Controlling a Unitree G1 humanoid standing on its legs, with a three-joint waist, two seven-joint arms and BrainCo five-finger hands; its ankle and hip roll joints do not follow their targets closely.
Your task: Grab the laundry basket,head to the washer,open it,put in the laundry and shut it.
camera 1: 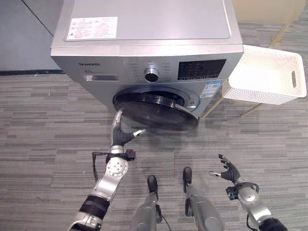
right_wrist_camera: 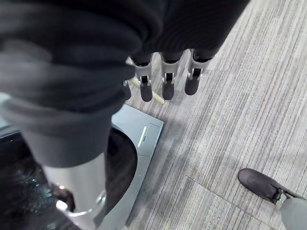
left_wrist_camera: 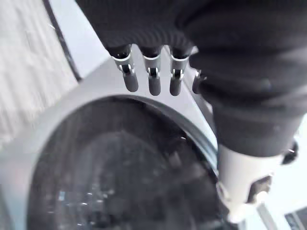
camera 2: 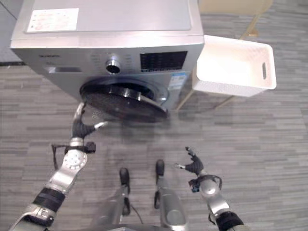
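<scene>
A silver front-loading washer point(camera 1: 144, 48) stands ahead of me, its dark round door point(camera 1: 154, 111) standing out a little from the front. My left hand point(camera 1: 118, 137) reaches up to the door's left edge with straight fingers point(left_wrist_camera: 153, 84) near the rim; it is open. In the left wrist view the door glass point(left_wrist_camera: 120, 182) lies just past those fingers. The white perforated laundry basket point(camera 1: 267, 74) rests on a wooden stand right of the washer, and I see no laundry in it. My right hand point(camera 1: 230, 171) hangs low at the right, open and holding nothing.
Grey striped carpet point(camera 1: 48, 144) covers the floor around the washer. The control knob point(camera 1: 151, 74) and a dark display panel point(camera 1: 201, 69) sit above the door. The stand's wooden legs point(camera 1: 211, 107) stand close to the washer's right side.
</scene>
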